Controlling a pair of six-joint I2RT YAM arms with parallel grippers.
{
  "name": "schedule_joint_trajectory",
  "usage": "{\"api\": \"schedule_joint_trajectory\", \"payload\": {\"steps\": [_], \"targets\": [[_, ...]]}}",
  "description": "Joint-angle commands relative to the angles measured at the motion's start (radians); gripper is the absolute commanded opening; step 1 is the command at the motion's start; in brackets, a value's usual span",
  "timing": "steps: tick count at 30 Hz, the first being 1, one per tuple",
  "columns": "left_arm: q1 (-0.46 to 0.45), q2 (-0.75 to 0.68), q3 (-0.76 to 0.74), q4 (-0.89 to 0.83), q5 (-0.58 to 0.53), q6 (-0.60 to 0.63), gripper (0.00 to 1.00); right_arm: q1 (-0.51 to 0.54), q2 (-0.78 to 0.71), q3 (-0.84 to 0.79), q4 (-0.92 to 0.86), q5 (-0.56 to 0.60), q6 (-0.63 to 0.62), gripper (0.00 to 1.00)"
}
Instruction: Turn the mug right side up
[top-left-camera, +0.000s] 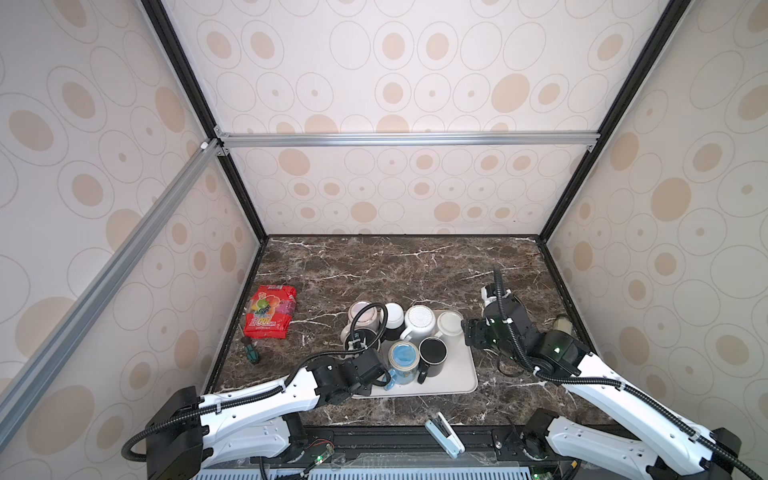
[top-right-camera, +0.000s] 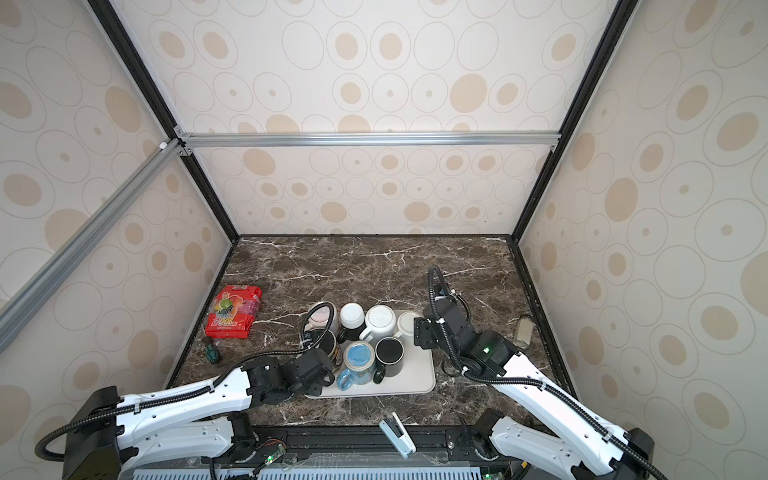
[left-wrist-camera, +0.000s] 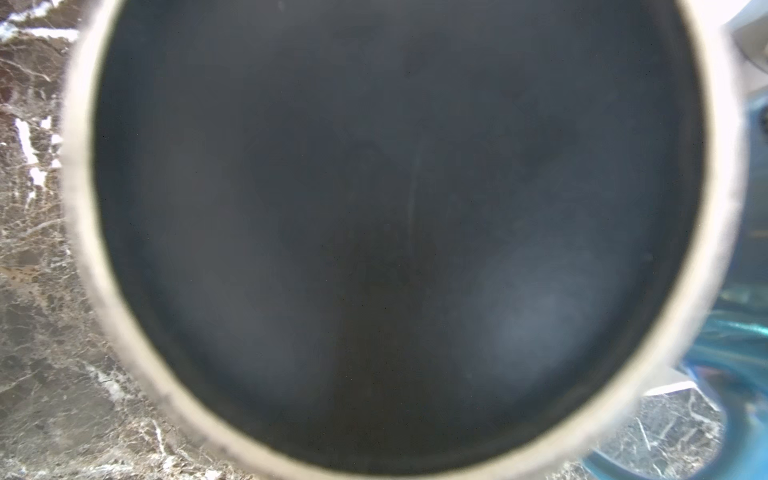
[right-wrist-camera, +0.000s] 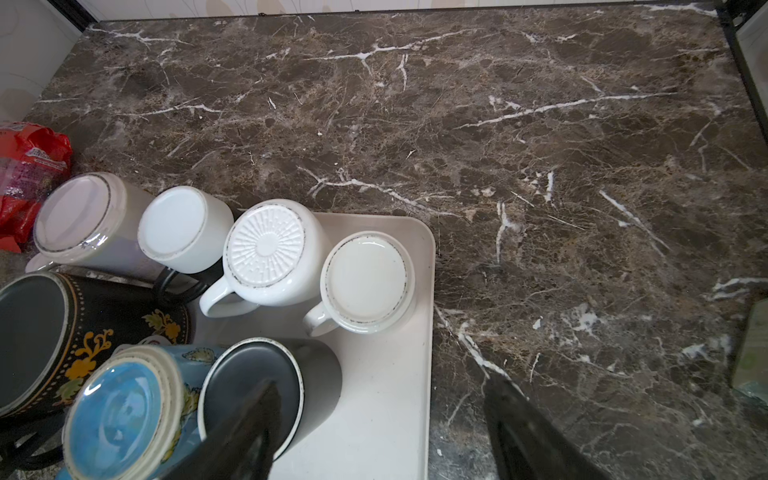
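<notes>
We take the black floral mug (top-left-camera: 365, 338) at the left edge of the tray (top-left-camera: 453, 374) to be the one in hand. It stands mouth down among six other mugs, also mouth down and packed close together. The left pincer (top-left-camera: 368, 358) sits low beside it, on the outer side of the cluster. We think that is because the blue mug (top-left-camera: 403, 357) just beside leaves no room from the tray side. In the left wrist view the mug's dark base with its pale ring fills almost everything, so the camera is right over it. The fingers themselves are hidden there and under the arm in both top views, so we cannot tell whether they have closed on the wall or the handle. The right pincer (right-wrist-camera: 382, 382) hangs wide and empty over the tray's right edge, near the plain black mug (right-wrist-camera: 249, 390) and clear of every cup. We judge it is waiting to steady or receive the mug above the desk (top-left-camera: 415, 270) during the flip.
</notes>
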Motion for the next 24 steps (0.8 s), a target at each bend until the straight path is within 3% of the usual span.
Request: {"api": "schedule_joint_trajectory", "payload": {"steps": [1, 15, 24], "targets": [[0.002, 0.004, 0.007, -0.05, -0.058, -0.035, 0.0, 0.013, -0.014, -0.016, 0.002, -0.005, 0.021, 0.78], [-0.028, -0.095, 0.192, -0.215, -0.125, -0.01, 0.0, 0.027, 0.038, 0.01, 0.055, -0.067, 0.013, 0.73], [-0.032, -0.097, 0.476, -0.328, -0.145, 0.063, 0.0, 0.029, 0.088, 0.07, 0.12, -0.116, -0.006, 0.72]]}}
